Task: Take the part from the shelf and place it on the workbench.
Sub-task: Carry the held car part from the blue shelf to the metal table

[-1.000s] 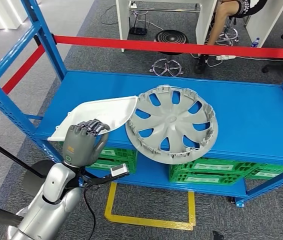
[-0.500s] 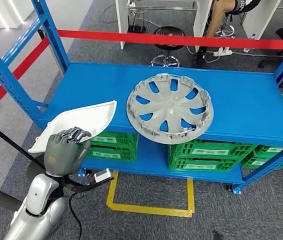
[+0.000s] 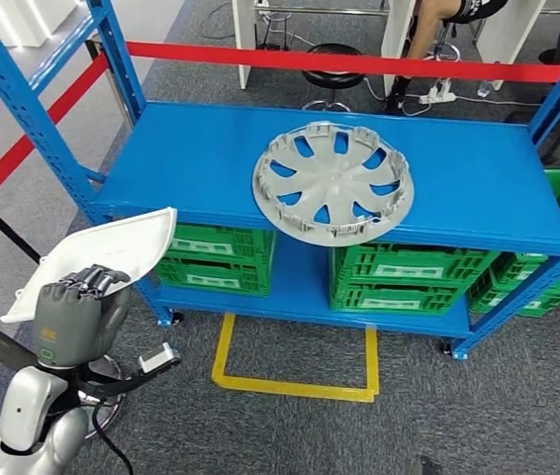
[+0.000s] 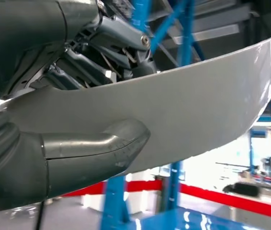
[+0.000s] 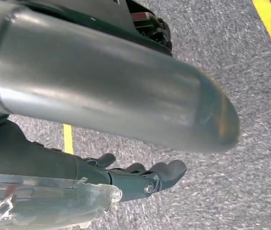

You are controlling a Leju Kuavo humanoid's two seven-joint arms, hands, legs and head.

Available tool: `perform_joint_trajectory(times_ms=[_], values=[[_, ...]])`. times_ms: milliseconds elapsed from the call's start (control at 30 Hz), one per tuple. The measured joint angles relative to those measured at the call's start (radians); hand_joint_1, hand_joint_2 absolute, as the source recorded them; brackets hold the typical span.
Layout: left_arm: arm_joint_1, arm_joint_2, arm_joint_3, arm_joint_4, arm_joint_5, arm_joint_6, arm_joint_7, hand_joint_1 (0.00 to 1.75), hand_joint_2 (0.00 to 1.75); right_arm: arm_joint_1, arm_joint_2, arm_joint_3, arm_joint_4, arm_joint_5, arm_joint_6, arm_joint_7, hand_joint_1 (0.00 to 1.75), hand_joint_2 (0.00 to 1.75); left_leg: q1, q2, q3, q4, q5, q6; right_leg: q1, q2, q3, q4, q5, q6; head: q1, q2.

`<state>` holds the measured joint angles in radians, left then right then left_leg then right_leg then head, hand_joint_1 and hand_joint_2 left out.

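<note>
Left hand (image 3: 75, 319) grips the part (image 3: 94, 257), a white curved panel, by its near edge: fingers (image 3: 92, 282) curl over the top face, and in the left wrist view the thumb (image 4: 94, 151) presses up on the underside (image 4: 199, 115). Grip looks firm, though the hold sits at one end, so most of the panel sticks out beyond the hand toward the shelf (image 3: 187, 163).

The part is off the shelf, in the air, the far tip reaching past the shelf's front left corner in the head view and overlapping the front edge there. It hangs out over grey carpet (image 3: 300, 435), tilted a little, far end higher.

Right hand (image 5: 141, 177) hangs low over the carpet; its fingers lie fairly straight with nothing seen between them, so I read it as open and empty.

Beyond the held part, further along the shelf deck, lies a hubcap (image 3: 332, 181), overhanging the front edge. Green crates (image 3: 221, 257) sit on the lower tier. Yellow floor tape (image 3: 296, 386) marks a box in front.

Step, as I judge it: the pick is done, carry phase is on. The workbench is nowhere to be seen, so the robot likely has to turn or walk to find it.

Next move calls for keeping the long free end away from the shelf upright (image 3: 27, 109) during any turn, holding the grip steady against the panel's leverage, then setting it down flat before letting go.
</note>
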<state>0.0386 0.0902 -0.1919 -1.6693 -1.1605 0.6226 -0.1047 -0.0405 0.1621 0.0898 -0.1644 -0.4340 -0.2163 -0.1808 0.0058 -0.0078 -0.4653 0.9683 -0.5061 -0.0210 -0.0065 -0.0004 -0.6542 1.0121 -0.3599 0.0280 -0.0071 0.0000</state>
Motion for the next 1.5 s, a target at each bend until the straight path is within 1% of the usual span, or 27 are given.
perform_joint_trajectory(times_ms=[67, 100, 200, 233, 267, 300, 367, 433, 500, 567, 600, 667, 733, 800, 833, 900, 967, 1000, 1067, 1100, 1167, 1233, 1267, 1333, 1367, 1433, 1500], values=[[0.013, 0.005, 0.014, -0.008, 0.007, -0.006, -0.002, 1.75, 1.75, 0.004, 0.0, 0.0, 0.001, 0.0, 0.001, 0.008, 0.0, 0.0, -0.006, 0.002, -0.015, -0.008, 0.014, 0.018, -0.008, 0.0, -0.012, -0.001, 0.009, 0.013, -0.001, 0.0], [0.019, 0.007, 0.021, -0.012, 0.009, -0.011, -0.004, 1.75, 1.75, 0.008, 0.0, -0.001, 0.001, 0.0, 0.003, 0.013, 0.0, 0.0, -0.007, 0.003, -0.025, -0.008, 0.025, 0.028, -0.01, 0.001, -0.022, 0.013, -0.014, 0.017, 0.0, 0.0], [0.025, 0.011, 0.036, -0.022, 0.014, -0.02, -0.01, 1.75, 1.75, 0.011, 0.0, -0.001, 0.002, 0.0, 0.008, 0.023, 0.0, 0.0, -0.008, 0.005, -0.064, -0.009, 0.062, 0.046, -0.009, 0.001, -0.067, 0.167, -0.164, 0.023, 0.005, 0.0], [0.028, 0.012, 0.039, -0.024, 0.015, -0.021, -0.011, 1.75, 1.75, 0.009, 0.0, -0.001, 0.002, 0.0, 0.009, 0.024, 0.0, 0.0, -0.01, 0.005, -0.081, -0.008, 0.075, 0.047, -0.008, 0.001, -0.076, 0.231, -0.196, 0.023, 0.005, 0.0], [0.03, 0.013, 0.041, -0.025, 0.017, -0.022, -0.012, 1.75, 1.75, 0.008, 0.0, -0.001, 0.002, 0.0, 0.01, 0.025, 0.0, 0.0, -0.011, 0.005, -0.098, -0.008, 0.089, 0.047, -0.006, 0.001, -0.074, 0.277, -0.202, 0.022, 0.005, 0.0], [0.032, 0.013, 0.043, -0.025, 0.017, -0.023, -0.012, 1.75, 1.75, 0.007, -0.001, -0.001, 0.002, 0.0, 0.011, 0.025, 0.0, 0.0, -0.013, 0.005, -0.116, -0.007, 0.102, 0.046, -0.004, 0.001, -0.058, 0.294, -0.187, 0.019, 0.005, 0.0], [0.036, 0.015, 0.045, -0.025, 0.017, -0.023, -0.013, 1.75, 1.75, 0.005, -0.001, -0.001, 0.002, 0.0, 0.011, 0.026, 0.0, 0.0, -0.013, 0.005, -0.15, -0.004, 0.128, 0.042, 0.001, 0.001, 0.024, 0.228, -0.134, 0.013, 0.005, 0.0], [0.04, 0.016, 0.049, -0.029, 0.017, -0.023, -0.013, 1.75, 1.75, 0.0, -0.002, -0.001, 0.001, 0.0, 0.011, 0.026, 0.0, 0.0, -0.015, 0.005, -0.173, 0.001, 0.151, 0.034, 0.006, 0.001, 0.149, 0.071, -0.147, 0.008, 0.005, 0.0], [0.042, 0.018, 0.053, -0.035, 0.017, -0.023, -0.013, 1.75, 1.75, -0.004, -0.002, -0.001, 0.001, 0.0, 0.011, 0.026, 0.0, 0.0, -0.016, 0.007, -0.181, 0.001, 0.171, 0.023, 0.011, 0.003, 0.209, -0.027, -0.18, 0.002, 0.005, 0.0], [0.044, 0.02, 0.056, -0.038, 0.018, -0.023, -0.013, 1.75, 1.75, -0.003, -0.002, -0.001, 0.001, 0.0, 0.011, 0.026, 0.0, 0.0, -0.012, 0.008, -0.183, 0.0, 0.183, 0.012, 0.013, 0.003, 0.195, -0.034, -0.17, -0.012, 0.006, 0.0], [0.045, 0.02, 0.056, -0.038, 0.018, -0.023, -0.013, 1.75, 1.75, -0.003, -0.002, -0.001, 0.001, 0.0, 0.011, 0.027, 0.0, 0.0, -0.01, 0.007, -0.188, 0.01, 0.164, 0.005, 0.012, 0.001, 0.186, -0.034, -0.16, -0.021, 0.006, 0.0], [0.048, 0.022, 0.058, -0.039, 0.018, -0.023, -0.013, 1.75, 1.75, -0.003, -0.002, -0.001, 0.002, 0.0, 0.01, 0.027, 0.0, 0.0, -0.006, 0.007, -0.209, 0.086, 0.068, -0.008, 0.01, -0.003, 0.163, -0.035, -0.133, -0.036, 0.002, 0.0], [0.048, 0.024, 0.059, -0.039, 0.018, -0.024, -0.013, 1.75, 1.75, -0.003, -0.002, -0.001, 0.002, 0.0, 0.009, 0.027, 0.0, 0.0, -0.003, 0.007, -0.234, 0.217, -0.032, -0.018, 0.01, -0.004, 0.133, -0.033, -0.104, -0.04, 0.0, 0.0], [0.049, 0.024, 0.06, -0.039, 0.018, -0.028, -0.013, 1.75, 1.75, -0.002, -0.002, -0.001, 0.002, 0.0, 0.009, 0.027, 0.0, 0.0, 0.001, 0.007, -0.23, 0.296, -0.035, -0.024, 0.01, -0.005, 0.097, -0.03, -0.077, -0.036, 0.0, 0.0], [0.049, 0.024, 0.06, -0.039, 0.018, -0.031, -0.013, 1.75, 1.75, -0.002, -0.002, -0.001, 0.002, 0.0, 0.009, 0.027, 0.0, 0.0, 0.004, 0.007, -0.206, 0.289, -0.008, -0.025, 0.01, -0.005, 0.079, -0.028, -0.064, -0.034, 0.0, 0.0], [0.048, 0.024, 0.061, -0.039, 0.019, -0.037, -0.013, 1.75, 1.75, -0.002, -0.003, -0.001, 0.001, 0.0, 0.009, 0.027, 0.0, 0.0, 0.009, 0.007, -0.112, 0.184, 0.032, -0.027, 0.011, -0.004, 0.048, -0.023, -0.041, -0.027, 0.0, 0.0], [0.045, 0.024, 0.061, -0.04, 0.02, -0.041, -0.013, 1.75, 1.75, -0.004, -0.003, -0.001, 0.001, 0.0, 0.009, 0.027, 0.0, 0.0, 0.01, 0.006, -0.018, 0.047, 0.019, -0.02, 0.014, -0.003, 0.026, -0.015, -0.022, -0.017, 0.0, 0.0], [0.045, 0.024, 0.061, -0.041, 0.02, -0.043, -0.013, 1.75, 1.75, -0.005, -0.003, -0.001, 0.001, 0.0, 0.008, 0.026, 0.0, 0.0, 0.007, 0.005, 0.003, 0.008, 0.009, -0.013, 0.013, -0.003, 0.017, -0.013, -0.011, -0.011, 0.001, 0.0], [0.044, 0.024, 0.061, -0.042, 0.021, -0.049, -0.013, 1.75, 1.75, -0.002, -0.003, -0.001, 0.001, 0.0, 0.008, 0.027, 0.0, 0.0, 0.001, 0.006, -0.008, -0.011, 0.011, 0.007, 0.007, -0.003, 0.003, -0.012, 0.007, 0.002, 0.001, 0.0], [0.044, 0.024, 0.061, -0.042, 0.022, -0.052, -0.013, 1.75, 1.75, 0.002, -0.003, -0.001, 0.001, 0.0, 0.008, 0.028, 0.0, 0.0, -0.001, 0.006, -0.017, -0.01, 0.021, 0.017, 0.003, -0.003, -0.005, -0.005, -0.004, 0.007, 0.002, 0.0], [0.043, 0.023, 0.061, -0.041, 0.025, -0.058, -0.013, 1.75, 1.75, 0.008, -0.003, -0.001, 0.002, 0.0, 0.009, 0.029, 0.0, 0.0, -0.002, 0.008, -0.04, -0.011, 0.044, 0.033, -0.001, -0.002, -0.031, 0.061, -0.084, 0.013, 0.005, 0.0], [0.042, 0.023, 0.061, -0.041, 0.03, -0.064, -0.012, 1.75, 1.75, 0.007, -0.004, -0.001, 0.002, 0.0, 0.012, 0.03, 0.0, 0.0, -0.005, 0.009, -0.069, -0.01, 0.069, 0.04, 0.0, -0.001, -0.06, 0.191, -0.185, 0.016, 0.007, 0.0], [0.042, 0.024, 0.061, -0.041, 0.033, -0.068, -0.011, 1.75, 1.75, 0.006, -0.004, -0.001, 0.002, 0.0, 0.014, 0.03, 0.0, 0.0, -0.007, 0.009, -0.086, -0.009, 0.082, 0.041, 0.0, -0.001, -0.065, 0.248, -0.205, 0.016, 0.008, 0.0], [0.043, 0.024, 0.062, -0.041, 0.037, -0.072, -0.011, 1.75, 1.75, 0.005, -0.004, -0.001, 0.002, 0.0, 0.017, 0.031, 0.0, 0.0, -0.008, 0.009, -0.12, -0.007, 0.108, 0.04, 0.002, -0.001, -0.036, 0.281, -0.176, 0.013, 0.008, 0.0], [0.043, 0.024, 0.062, -0.041, 0.038, -0.072, -0.011, 1.75, 1.75, 0.005, -0.005, -0.001, 0.001, 0.0, 0.017, 0.031, 0.0, 0.0, -0.009, 0.008, -0.137, -0.006, 0.12, 0.038, 0.002, -0.001, 0.003, 0.247, -0.146, 0.011, 0.008, 0.0], [0.043, 0.024, 0.063, -0.04, 0.038, -0.072, -0.011, 1.75, 1.75, 0.002, -0.005, -0.001, 0.001, 0.0, 0.017, 0.031, 0.0, 0.0, -0.01, 0.007, -0.163, -0.002, 0.143, 0.03, 0.004, -0.001, 0.119, 0.103, -0.136, 0.007, 0.008, 0.0], [0.043, 0.024, 0.063, -0.04, 0.039, -0.072, -0.011, 1.75, 1.75, -0.002, -0.005, -0.001, 0.001, 0.0, 0.017, 0.031, 0.0, 0.0, -0.011, 0.008, -0.174, 0.001, 0.163, 0.02, 0.007, 0.001, 0.195, -0.011, -0.164, 0.005, 0.008, 0.0]])
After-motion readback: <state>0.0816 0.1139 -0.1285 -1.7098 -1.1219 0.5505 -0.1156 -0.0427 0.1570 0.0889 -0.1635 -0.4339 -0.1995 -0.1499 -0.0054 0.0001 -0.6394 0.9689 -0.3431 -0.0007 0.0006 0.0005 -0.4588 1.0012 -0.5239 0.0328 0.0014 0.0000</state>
